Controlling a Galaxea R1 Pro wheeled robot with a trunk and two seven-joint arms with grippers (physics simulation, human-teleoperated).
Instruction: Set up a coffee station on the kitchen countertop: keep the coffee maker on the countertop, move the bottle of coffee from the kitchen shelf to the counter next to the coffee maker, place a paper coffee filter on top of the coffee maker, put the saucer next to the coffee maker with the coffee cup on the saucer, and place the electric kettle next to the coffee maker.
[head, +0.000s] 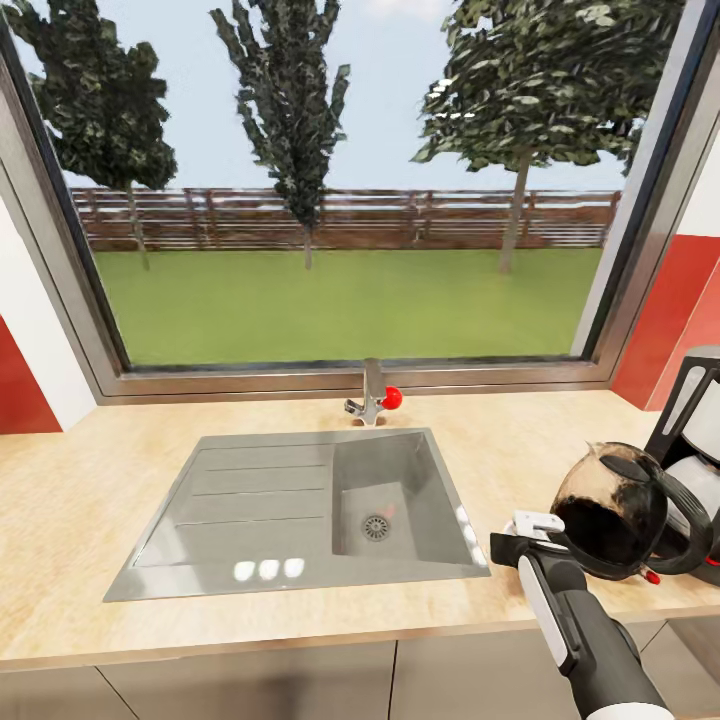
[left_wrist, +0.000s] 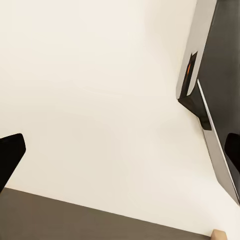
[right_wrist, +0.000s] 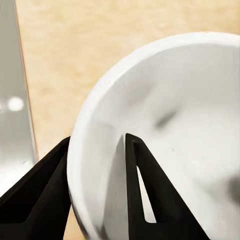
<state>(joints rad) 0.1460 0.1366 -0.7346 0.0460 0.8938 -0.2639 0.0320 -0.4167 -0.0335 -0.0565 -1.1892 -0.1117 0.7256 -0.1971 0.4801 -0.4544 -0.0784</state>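
At the right end of the countertop (head: 90, 470) stands the black and white coffee maker (head: 697, 410). The dark, rounded electric kettle (head: 608, 512) rests right against its front left. My right gripper (head: 522, 537) is just left of the kettle, low over the counter, shut on the rim of a white round dish that looks like the saucer (head: 537, 521). In the right wrist view one finger lies inside the saucer (right_wrist: 170, 130) and one outside, with the gripper (right_wrist: 97, 142) pinching the rim. My left gripper (left_wrist: 120, 155) is open, its dark fingertips wide apart before a white surface.
A steel sink (head: 250, 500) with a drainboard is set in the counter's middle, with a faucet (head: 372, 392) and red knob behind it under a large window. A dark appliance edge (left_wrist: 210, 75) is near the left gripper. Bare counter lies left of the sink.
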